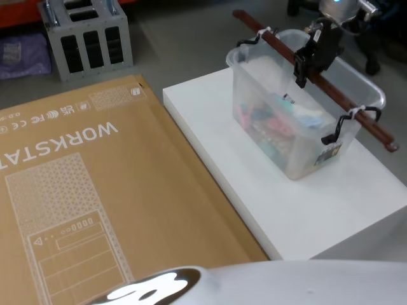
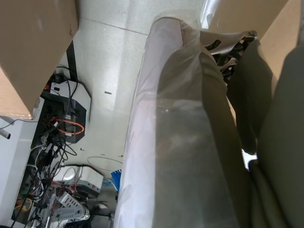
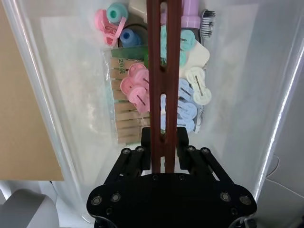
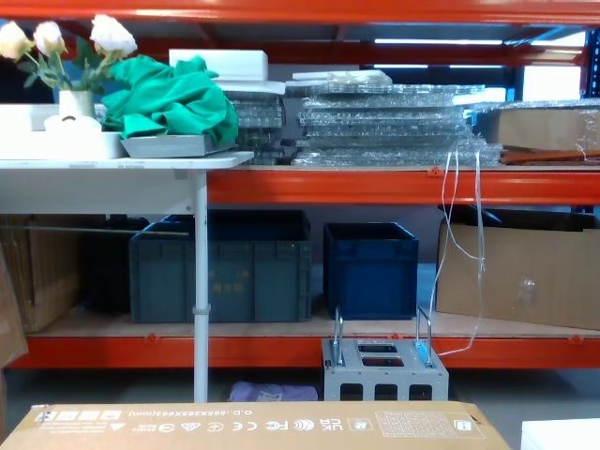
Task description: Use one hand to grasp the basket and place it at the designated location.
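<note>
Your basket (image 1: pixel 299 121) sits on the white surface (image 1: pixel 254 184), beside the cardboard box (image 1: pixel 95 190). Your right hand (image 1: pixel 304 63) has its fingers (image 3: pixel 145 137) closed on the brown handle bar (image 1: pixel 331 89) across its rim.

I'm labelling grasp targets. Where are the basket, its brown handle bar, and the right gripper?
basket (image 1: pixel 299 159): head view, near clear wall.
brown handle bar (image 1: pixel 372 131): head view, bar's near end.
right gripper (image 1: pixel 304 68): head view, between fingertips clamping the bar.

A warehouse storeroom: orange steel racking (image 4: pixel 375 183) holding dark crates (image 4: pixel 370 267), cardboard boxes (image 4: pixel 520 272) and bubble-wrap stacks (image 4: pixel 384 122).
</note>
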`<state>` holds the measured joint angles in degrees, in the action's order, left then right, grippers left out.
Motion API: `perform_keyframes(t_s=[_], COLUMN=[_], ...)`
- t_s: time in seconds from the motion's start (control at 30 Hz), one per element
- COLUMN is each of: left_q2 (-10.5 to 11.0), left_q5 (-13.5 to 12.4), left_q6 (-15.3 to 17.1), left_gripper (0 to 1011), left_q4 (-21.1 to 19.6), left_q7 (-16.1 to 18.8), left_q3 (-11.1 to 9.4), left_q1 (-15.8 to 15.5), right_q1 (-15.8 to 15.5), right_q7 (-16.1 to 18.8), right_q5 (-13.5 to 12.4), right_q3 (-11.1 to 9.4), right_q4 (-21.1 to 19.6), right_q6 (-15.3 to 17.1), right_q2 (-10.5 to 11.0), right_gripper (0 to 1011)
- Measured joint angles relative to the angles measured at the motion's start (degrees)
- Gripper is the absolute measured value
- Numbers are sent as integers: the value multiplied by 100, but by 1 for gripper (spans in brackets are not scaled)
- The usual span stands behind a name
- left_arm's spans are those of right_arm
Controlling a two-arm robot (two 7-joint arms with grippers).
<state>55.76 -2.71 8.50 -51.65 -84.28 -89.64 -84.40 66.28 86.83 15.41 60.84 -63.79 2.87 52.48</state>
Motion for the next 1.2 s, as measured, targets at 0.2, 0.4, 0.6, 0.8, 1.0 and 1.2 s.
perform_keyframes(t_s=[0.2,0.4,0.6,0.8,1.0,1.2], left_q2=[0,0,0,0,0,0], left_q5=[0,0,0,0,0,0], left_q6=[0,0,0,0,0,0], left_gripper=[0,0,0,0,0,0], left_q4=[0,0,0,0,0,0], left_q7=[0,0,0,0,0,0], left_q3=[0,0,0,0,0,0], left_q1=[0,0,0,0,0,0], right_q1=[0,0,-1,-2,-25,-64], right_q7=[-89,-148,-162,-164,-176,-216], right_q5=[-57,-109,-169,-263,-399,-521], right_q3=[-57,-136,-226,-387,-610,-850], right_q4=[-77,-229,-444,-786,-1148,-1445], right_q6=[24,70,117,195,286,350], right_q2=[76,187,337,590,884,1133], right_gripper=[453,676,846,991,1000,1001])
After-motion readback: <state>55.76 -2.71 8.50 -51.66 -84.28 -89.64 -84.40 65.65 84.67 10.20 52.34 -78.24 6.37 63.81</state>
